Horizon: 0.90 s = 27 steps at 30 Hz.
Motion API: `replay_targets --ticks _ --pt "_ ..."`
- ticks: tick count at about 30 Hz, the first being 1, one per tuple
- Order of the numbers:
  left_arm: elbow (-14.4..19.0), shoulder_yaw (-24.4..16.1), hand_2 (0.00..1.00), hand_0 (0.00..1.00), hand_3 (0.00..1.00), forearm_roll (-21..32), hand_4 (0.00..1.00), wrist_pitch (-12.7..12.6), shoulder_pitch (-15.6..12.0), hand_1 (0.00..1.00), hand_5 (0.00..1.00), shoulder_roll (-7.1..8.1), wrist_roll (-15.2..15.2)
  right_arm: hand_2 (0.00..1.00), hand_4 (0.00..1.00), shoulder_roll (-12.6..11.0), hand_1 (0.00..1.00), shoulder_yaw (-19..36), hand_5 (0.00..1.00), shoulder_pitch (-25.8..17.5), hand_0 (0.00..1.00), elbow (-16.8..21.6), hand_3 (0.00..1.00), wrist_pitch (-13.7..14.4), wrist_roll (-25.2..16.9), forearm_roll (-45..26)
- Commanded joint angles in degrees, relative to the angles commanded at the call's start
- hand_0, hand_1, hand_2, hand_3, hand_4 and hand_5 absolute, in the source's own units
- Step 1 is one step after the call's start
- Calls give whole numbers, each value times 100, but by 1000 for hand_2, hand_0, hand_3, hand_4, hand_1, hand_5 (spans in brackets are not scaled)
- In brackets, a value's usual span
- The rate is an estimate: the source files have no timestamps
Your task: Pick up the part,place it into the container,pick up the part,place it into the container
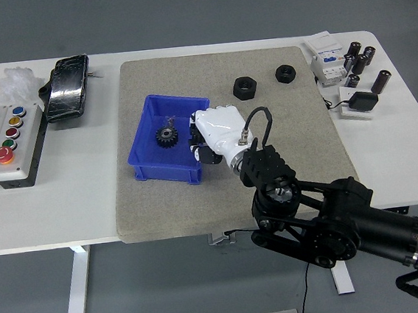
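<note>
1 hand in view: the right hand [214, 134], white shell with dark fingers [207, 155] curled downward at the right rim of the blue bin [144, 140]. Cannot tell whether the fingers are clamped on a part or closed on nothing; whatever sits under them is hidden by the palm. The black right arm [326, 215] runs from the wrist down to the lower right corner. Inside the bin lies 1 black gear [166, 136], flat on the floor, just left of the hand and apart from it. The bin rests on the grey mat [228, 199]. 2 black nuts remain on the mat beyond the hand: the larger nut [244, 87] and the smaller nut [284, 72], well apart from the bin. On the white table [87, 198], a button box [4, 139] sits at far left.
</note>
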<state>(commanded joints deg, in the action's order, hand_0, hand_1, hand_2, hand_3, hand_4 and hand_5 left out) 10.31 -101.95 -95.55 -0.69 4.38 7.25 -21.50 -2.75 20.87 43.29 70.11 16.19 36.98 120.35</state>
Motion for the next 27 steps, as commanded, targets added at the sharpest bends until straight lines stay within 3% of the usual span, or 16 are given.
replay_targets --ticks 2,3,8,9,14,15,17,23,26,27 --pt "0 2 718 699 797 3 802 -1 0 719 448 -4 -5 299 58 68 423 -128 2 51 263 -45 346 222 0 29" --pt "0 -11 717 698 797 -5 805 -2 -5 719 452 -8 -10 716 201 105 716 -180 174 72 401 -71 577 348 0 61" --pt "0 -148 717 698 797 -79 805 -14 -23 719 452 -37 -57 716 201 227 716 -352 174 118 401 -213 577 581 0 1" --pt "0 -162 718 698 796 -87 800 -16 -24 718 457 -40 -62 907 606 236 851 -384 290 119 474 -239 872 587 0 -41" --pt "0 -240 718 698 796 -159 800 -29 -12 718 457 -53 -74 907 606 252 851 -491 290 104 474 -315 872 652 0 -190" --pt "0 -253 716 697 796 -178 803 -29 -8 718 460 -53 -76 929 739 247 856 -474 352 97 466 -321 907 673 0 -204" --pt "0 -272 716 697 796 -203 803 -32 -1 718 460 -51 -72 929 739 207 856 -360 352 59 466 -318 907 784 0 -270" --pt "0 -299 716 696 796 -235 802 -35 -27 718 461 -53 -58 876 771 -262 813 443 379 -343 449 65 881 1455 0 -686" --pt "0 -321 716 696 796 -254 802 -33 -49 718 461 -68 -73 876 771 -528 813 1035 379 -665 449 391 881 1726 -251 -1022" --pt "0 -317 716 696 796 -244 797 -33 -55 717 461 -74 -75 725 795 -608 688 1229 420 -790 445 507 744 1843 -402 -1164"
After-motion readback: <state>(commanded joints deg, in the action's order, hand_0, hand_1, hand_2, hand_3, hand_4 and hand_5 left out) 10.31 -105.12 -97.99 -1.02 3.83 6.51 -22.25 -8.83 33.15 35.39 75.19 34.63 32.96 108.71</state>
